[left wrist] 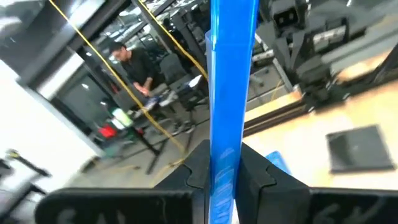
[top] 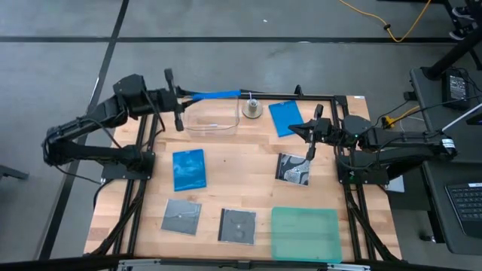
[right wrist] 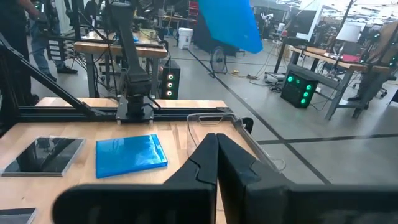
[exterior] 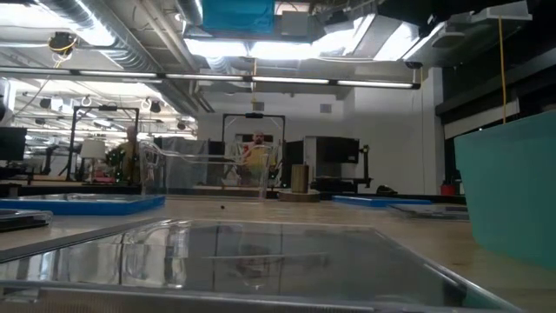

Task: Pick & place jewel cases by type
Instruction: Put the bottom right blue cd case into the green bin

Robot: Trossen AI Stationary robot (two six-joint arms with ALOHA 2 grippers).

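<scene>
Six thin plastic jewel cases show from above. My left gripper point(top: 197, 95), upper left of centre, is clamped on a bright blue rectangular case point(top: 218, 94), held edge-up over the clear plastic tub point(top: 213, 119). A second blue case point(top: 188, 169) lies mid-left, a third point(top: 285, 117) upper right. Three grey-black square cases lie flat: one point(top: 294, 168) right of centre, two point(top: 181, 217) point(top: 237, 225) along the bottom, beside the teal-green square tray point(top: 305, 233). My right gripper point(top: 304, 133), fingers together and empty, waits at right.

At table height, a flat grey case fills the foreground; the tray's side point(exterior: 512, 191) rises at right.

My left wrist shows the blue case's edge point(left wrist: 231, 81) running up the centre, pinched between my fingers point(left wrist: 198, 169).

My right wrist shows closed fingers point(right wrist: 214, 165), one blue case point(right wrist: 129, 155) lower left, the carried one point(right wrist: 225, 22) at top.

I judge these cases light, stiff, smooth and crack-prone; an edge pinch with modest pressure suits them.
</scene>
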